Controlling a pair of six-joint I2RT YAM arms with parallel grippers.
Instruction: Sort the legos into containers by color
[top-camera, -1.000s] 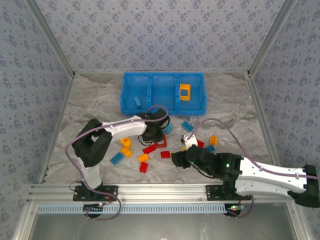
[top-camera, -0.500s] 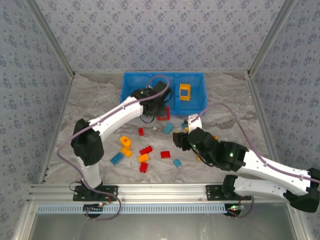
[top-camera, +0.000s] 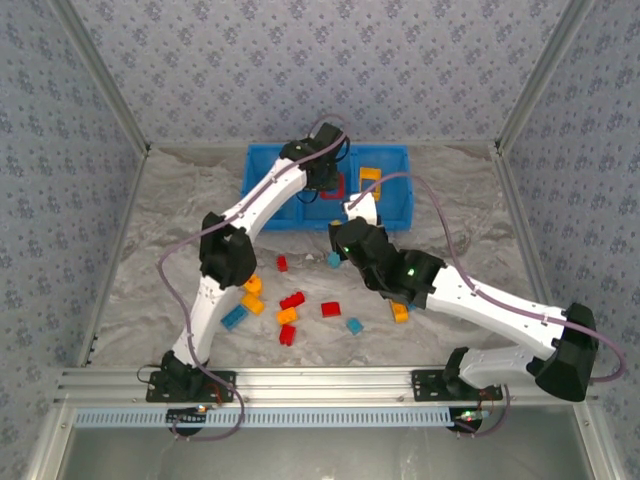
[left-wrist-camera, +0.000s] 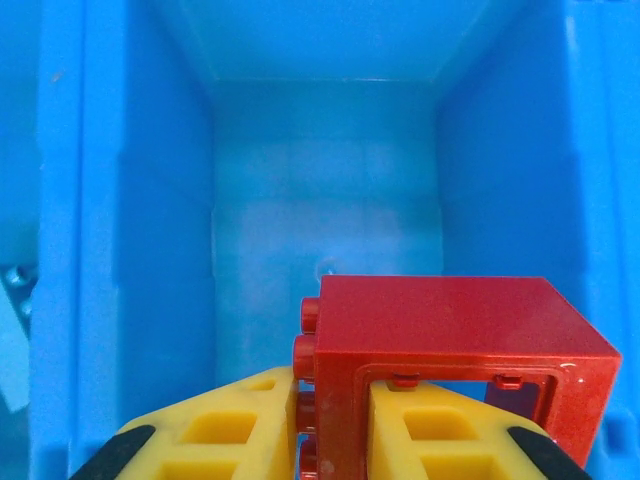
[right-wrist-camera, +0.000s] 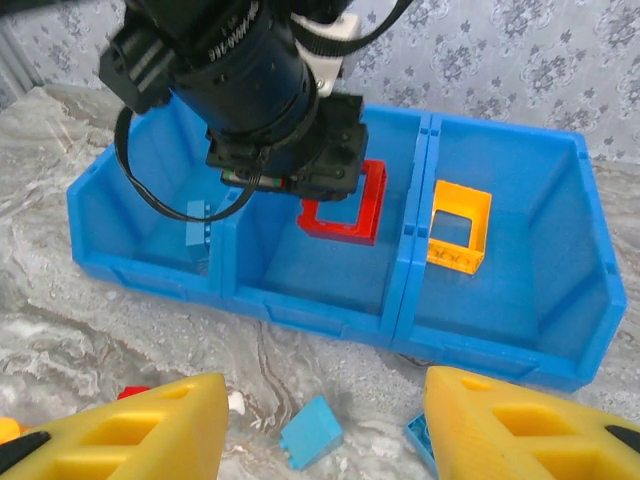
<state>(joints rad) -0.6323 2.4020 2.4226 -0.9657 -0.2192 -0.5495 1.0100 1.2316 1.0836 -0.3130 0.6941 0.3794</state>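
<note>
The left hand (left-wrist-camera: 332, 430) pinches a red frame lego (left-wrist-camera: 450, 345) over the middle compartment (left-wrist-camera: 320, 220) of the blue bin (right-wrist-camera: 405, 265), so the drop step seems in hand and next calls for parting the fingers, while the right hand (right-wrist-camera: 325, 430) hovers spread above the counter (right-wrist-camera: 120, 320).

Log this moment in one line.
left hand: shut on red frame, over middle compartment | right hand: open, facing blue brick on table

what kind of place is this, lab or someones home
Probably a robot lab test cell, not a home: two arms bolted to an aluminium rail, patterned screen walls boxing the table, toy bricks and a sorting bin staged.
</note>
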